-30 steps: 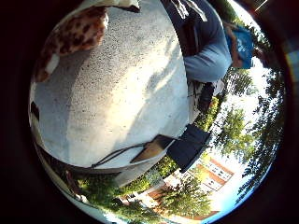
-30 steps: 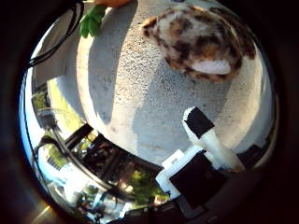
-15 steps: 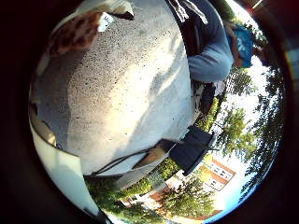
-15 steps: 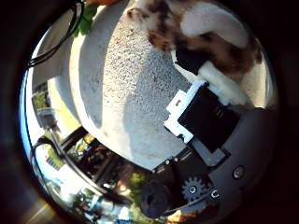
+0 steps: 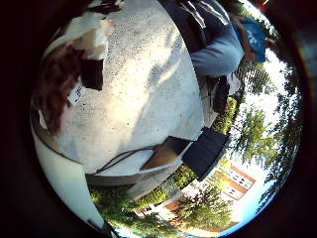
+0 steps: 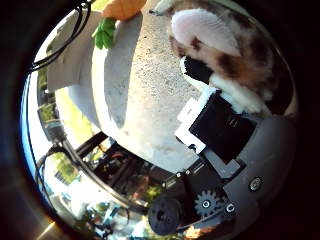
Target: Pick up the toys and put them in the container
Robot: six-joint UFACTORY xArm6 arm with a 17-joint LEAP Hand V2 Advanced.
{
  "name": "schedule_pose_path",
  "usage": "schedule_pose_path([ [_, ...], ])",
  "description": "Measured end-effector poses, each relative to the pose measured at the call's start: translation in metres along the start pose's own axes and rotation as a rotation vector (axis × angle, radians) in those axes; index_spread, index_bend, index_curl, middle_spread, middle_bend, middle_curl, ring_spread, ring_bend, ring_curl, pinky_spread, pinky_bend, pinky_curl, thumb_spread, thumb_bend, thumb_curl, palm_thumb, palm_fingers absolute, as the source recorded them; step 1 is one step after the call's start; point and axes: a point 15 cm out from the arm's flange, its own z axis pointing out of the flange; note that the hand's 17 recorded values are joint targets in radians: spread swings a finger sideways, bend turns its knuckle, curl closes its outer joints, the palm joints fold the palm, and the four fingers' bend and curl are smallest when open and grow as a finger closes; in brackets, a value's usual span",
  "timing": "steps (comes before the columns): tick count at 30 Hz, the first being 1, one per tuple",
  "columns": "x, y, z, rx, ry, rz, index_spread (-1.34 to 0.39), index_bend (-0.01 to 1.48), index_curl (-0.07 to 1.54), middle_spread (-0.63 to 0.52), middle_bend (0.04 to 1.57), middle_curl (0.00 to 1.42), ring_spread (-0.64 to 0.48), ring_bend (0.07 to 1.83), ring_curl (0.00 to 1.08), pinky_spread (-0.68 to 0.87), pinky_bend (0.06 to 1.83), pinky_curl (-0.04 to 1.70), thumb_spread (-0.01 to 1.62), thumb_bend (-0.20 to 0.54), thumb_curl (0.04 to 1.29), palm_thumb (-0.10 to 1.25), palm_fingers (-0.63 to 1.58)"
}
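A plush toy (image 6: 220, 45) with brown, black and white patches lies on the round speckled stone table (image 6: 145, 100) and fills much of the thumb side view, close to my palm. My right hand (image 6: 225, 130) has its fingers curled in against it: a black fingertip (image 6: 197, 70) presses its white belly fur, and another black fingertip (image 5: 91, 74) lies across the toy (image 5: 57, 89) on the other side. An orange carrot toy (image 6: 122, 7) with green leaves lies further off on the table.
A grey sheet (image 6: 67, 60) lies at the table's edge near the carrot. A person in blue jeans sits beside the table. A black panel (image 5: 205, 151) and a brown board (image 5: 166, 153) stand beside the table's rim, above grass.
The palm has come down close to the plush toy, which now fills somewhat more of the thumb side view. The fingers have curled in and now touch it.
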Motion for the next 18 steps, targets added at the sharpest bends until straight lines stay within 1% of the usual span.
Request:
schedule_pose_path([
  [3,-0.028,0.015,-0.050,-0.008,-0.090,-0.040,-0.95,0.70,0.20,-0.29,1.12,1.02,-0.13,1.32,0.87,0.23,1.38,0.85,1.09,-0.013,0.60,1.02,0.95],
  [9,-0.107,0.024,-0.171,0.080,-0.228,-0.156,-1.03,0.80,0.24,-0.29,1.15,1.08,-0.14,1.37,0.90,0.19,1.44,0.91,1.10,-0.016,0.64,1.01,0.90],
  [14,-0.192,0.001,-0.252,0.218,-0.314,-0.256,-1.07,0.85,0.28,-0.28,1.18,1.12,-0.15,1.40,0.92,0.17,1.46,0.94,1.10,-0.014,0.67,1.00,0.86],
  [18,-0.254,-0.030,-0.292,0.331,-0.380,-0.314,-1.09,0.88,0.32,-0.28,1.19,1.14,-0.15,1.43,0.92,0.16,1.48,0.96,1.11,-0.015,0.69,1.00,0.82],
])
